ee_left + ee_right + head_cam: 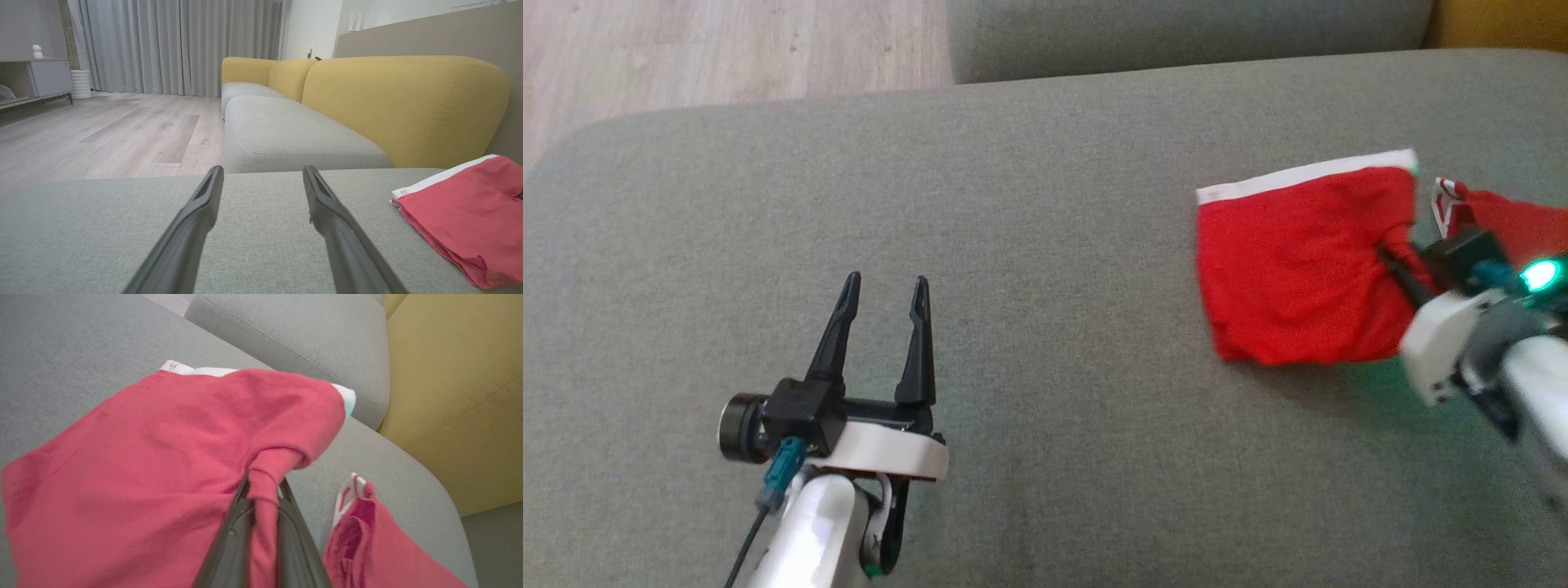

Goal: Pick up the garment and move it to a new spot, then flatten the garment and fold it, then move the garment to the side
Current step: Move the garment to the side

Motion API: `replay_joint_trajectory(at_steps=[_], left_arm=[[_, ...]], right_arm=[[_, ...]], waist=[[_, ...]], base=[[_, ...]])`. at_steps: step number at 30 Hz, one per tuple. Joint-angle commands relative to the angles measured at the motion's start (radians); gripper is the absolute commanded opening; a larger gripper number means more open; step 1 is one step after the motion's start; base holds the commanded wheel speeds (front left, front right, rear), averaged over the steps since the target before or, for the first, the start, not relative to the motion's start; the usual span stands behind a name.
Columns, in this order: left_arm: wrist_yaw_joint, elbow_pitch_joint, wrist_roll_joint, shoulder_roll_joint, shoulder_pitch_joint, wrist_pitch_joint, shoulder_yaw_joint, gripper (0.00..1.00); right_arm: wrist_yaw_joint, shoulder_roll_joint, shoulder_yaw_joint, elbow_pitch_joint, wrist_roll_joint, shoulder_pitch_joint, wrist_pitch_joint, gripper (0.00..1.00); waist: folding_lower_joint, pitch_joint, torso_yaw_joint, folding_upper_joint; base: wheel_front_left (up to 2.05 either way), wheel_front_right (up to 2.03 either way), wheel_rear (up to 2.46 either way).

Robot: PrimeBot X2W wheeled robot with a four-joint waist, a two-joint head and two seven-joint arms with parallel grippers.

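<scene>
Yellow-backed grey sofa (286, 134), pale wood floor (122, 130), grey curtains (163, 45).

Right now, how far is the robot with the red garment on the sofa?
Done, it seems: the garment lies in layers on the sofa cushion, so probably folded. In hand: the right end effector is shut on a pinch of its cloth; the left end effector hangs open, apart. Left: carrying it to the side.

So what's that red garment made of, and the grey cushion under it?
Red garment: probably soft knit cotton, matte; it creases and bunches where pinched. Grey cushion: woven upholstery fabric, matte, with a fine visible weave. Exact fibres can't be told.
</scene>
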Motion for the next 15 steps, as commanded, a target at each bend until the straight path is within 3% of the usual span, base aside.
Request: replay_joint_trajectory(at_steps=[1, 2, 9, 15], left_arm=[[0.003, -0.037, 0.002, 0.007, -0.023, -0.008, 0.036, 1.00], [0.003, -0.037, 0.002, 0.007, -0.023, -0.008, 0.036, 1.00], [-0.004, -0.041, 0.008, 0.007, -0.041, -0.008, 0.042, 1.00], [-0.014, -0.041, 0.015, 0.007, -0.063, -0.008, 0.044, 1.00]], right_arm=[[-0.001, -0.089, 0.038, -0.085, 0.038, -0.001, 0.031, 0.00], [-0.001, -0.089, 0.038, -0.085, 0.038, -0.001, 0.031, 0.00], [-0.001, -0.330, 0.079, -0.215, 0.124, 0.022, 0.125, 0.00], [-0.001, -0.464, 0.041, -0.170, 0.133, 0.027, 0.169, 0.00]], waist=[[0.0000, 0.012, -0.006, 0.0000], [0.0000, 0.012, -0.006, 0.0000], [0.0000, 0.053, -0.006, 0.0000], [0.0000, 0.102, 0.009, 0.0000]], base=[[0.00, 0.00, 0.00], [0.00, 0.00, 0.00], [0.00, 0.00, 0.00], [0.00, 0.00, 0.00]])
